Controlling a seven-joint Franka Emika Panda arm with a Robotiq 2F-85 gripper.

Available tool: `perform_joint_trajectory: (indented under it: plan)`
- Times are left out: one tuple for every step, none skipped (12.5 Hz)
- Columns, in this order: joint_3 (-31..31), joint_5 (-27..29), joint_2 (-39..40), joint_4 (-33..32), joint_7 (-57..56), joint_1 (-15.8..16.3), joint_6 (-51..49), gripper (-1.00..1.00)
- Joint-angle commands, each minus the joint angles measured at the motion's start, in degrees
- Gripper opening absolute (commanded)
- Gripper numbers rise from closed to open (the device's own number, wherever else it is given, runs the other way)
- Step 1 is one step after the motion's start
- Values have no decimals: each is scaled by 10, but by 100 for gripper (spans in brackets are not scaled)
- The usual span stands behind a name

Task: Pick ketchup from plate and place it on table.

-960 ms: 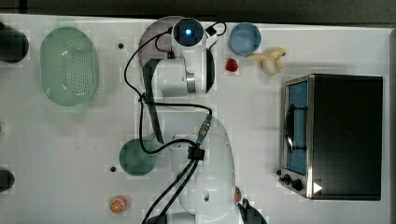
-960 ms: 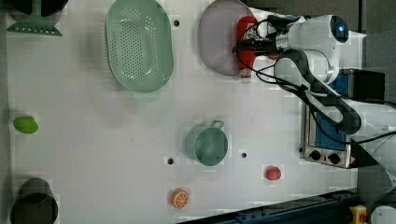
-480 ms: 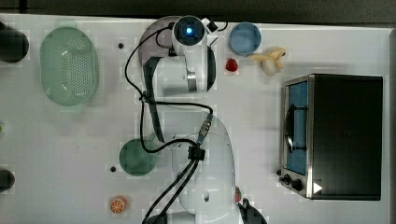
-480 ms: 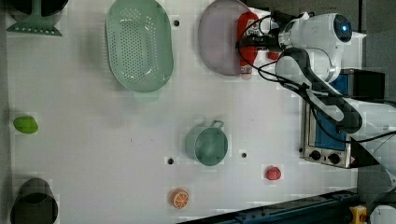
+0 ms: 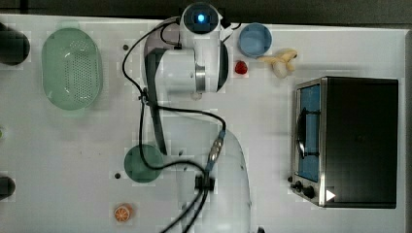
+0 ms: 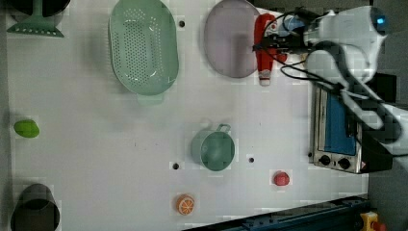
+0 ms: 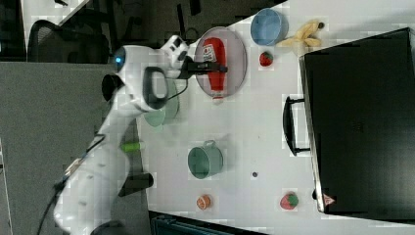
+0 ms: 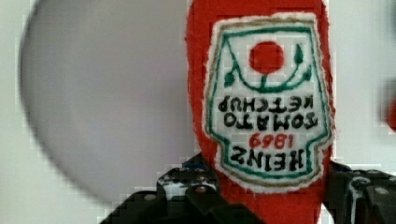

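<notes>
Wrist view: we see gripper (image 8: pixel 268 196) clamped on ketchup (image 8: pixel 266 93), bottle w/ its cap end past plate (image 6: pixel 226 41) rim.

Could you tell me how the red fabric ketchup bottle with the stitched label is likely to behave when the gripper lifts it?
The red fabric ketchup bottle looks plush with fuzzy edges, so it is probably soft and light. The gripper holds it near one end, so the free end may droop. Fabric should grip well, unlikely to slip or roll.
</notes>
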Motion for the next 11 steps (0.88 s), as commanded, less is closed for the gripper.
perform_joint_trajectory:
  plan:
    - [2, 8, -135, -3, -9, -15, -94, 25]
    - [-1, 8, -167, -20, -9, -19, -127, 25]
    - [-5, 8, -197, -42, -9, -23, -151, 25]
    - [-8, 8, -225, -70, -9, -28, -168, 25]
    - [-13, 8, -250, -102, -9, -33, -172, 25]
    - [-17, 8, -273, -137, -9, -37, -168, 25]
    - [-21, 9, -294, -174, -9, -41, -163, 25]
    - [-25, 11, -314, -210, -9, -43, -153, 25]
    - [-28, 14, -333, -247, -8, -45, -136, 25]
    - [-31, 16, -349, -284, -8, -47, -110, 25]
    - [-35, 20, -361, -321, -9, -47, -78, 25]
